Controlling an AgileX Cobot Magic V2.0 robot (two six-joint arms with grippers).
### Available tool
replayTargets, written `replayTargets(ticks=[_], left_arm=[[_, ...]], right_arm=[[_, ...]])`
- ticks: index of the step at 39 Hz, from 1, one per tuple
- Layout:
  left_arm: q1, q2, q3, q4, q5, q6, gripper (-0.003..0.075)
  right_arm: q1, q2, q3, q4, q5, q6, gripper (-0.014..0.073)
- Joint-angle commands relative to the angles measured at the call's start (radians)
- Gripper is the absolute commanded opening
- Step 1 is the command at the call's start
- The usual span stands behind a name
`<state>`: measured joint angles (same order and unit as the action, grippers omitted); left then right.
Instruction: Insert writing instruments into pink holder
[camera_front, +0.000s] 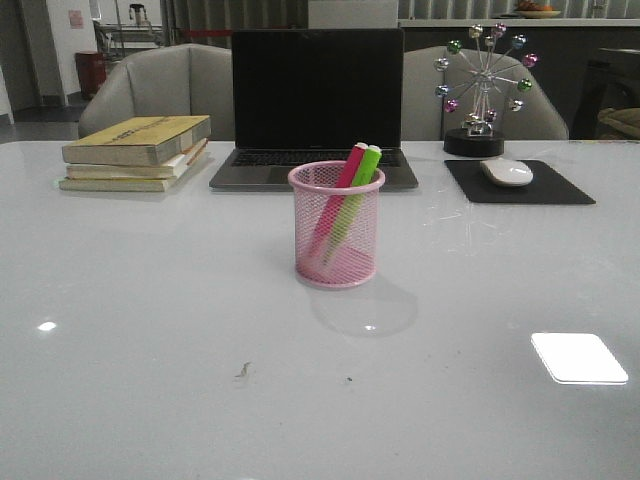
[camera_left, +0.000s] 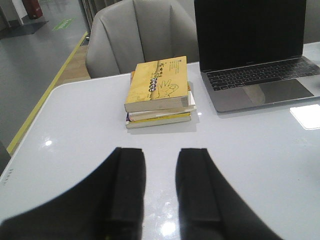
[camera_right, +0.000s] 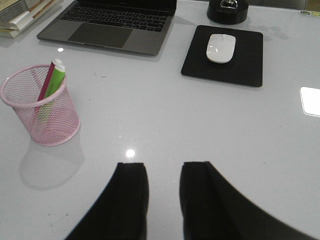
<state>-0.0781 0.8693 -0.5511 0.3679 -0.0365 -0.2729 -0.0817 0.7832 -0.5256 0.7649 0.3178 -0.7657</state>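
Note:
The pink wire-mesh holder stands upright in the middle of the table, in front of the laptop. Inside it lean the magenta pen and the lime green pen, their caps sticking out over the rim toward the back right. The right wrist view shows the same holder with the green pen and magenta pen in it. My right gripper is open and empty, well to the right of the holder. My left gripper is open and empty over bare table near the books. Neither arm shows in the front view.
A laptop stands open behind the holder. A stack of books lies at the back left. At the back right are a black mouse pad with a white mouse and a ferris-wheel ornament. Chairs stand behind the table.

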Motion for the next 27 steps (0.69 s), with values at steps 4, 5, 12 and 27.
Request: replayTargets(ticks=[4,5,12,27], left_arm=[[0.001,-0.012,-0.03,-0.002,-0.079,-0.002,0.0118],[0.001,-0.012,-0.03,-0.002,-0.079,-0.002,0.0106],[0.001,-0.012,-0.03,-0.002,-0.079,-0.002,0.0099],[0.001,-0.012,-0.03,-0.002,-0.079,-0.002,0.0099]], right_arm=[[0.002,0.002,-0.026,0.027,-0.056,-0.005,0.0248],[0.002,0.002,-0.026,0.027,-0.056,-0.005,0.0222],[0.002,0.002,-0.026,0.027,-0.056,-0.005,0.0063],[0.002,0.002,-0.026,0.027,-0.056,-0.005,0.0059]])
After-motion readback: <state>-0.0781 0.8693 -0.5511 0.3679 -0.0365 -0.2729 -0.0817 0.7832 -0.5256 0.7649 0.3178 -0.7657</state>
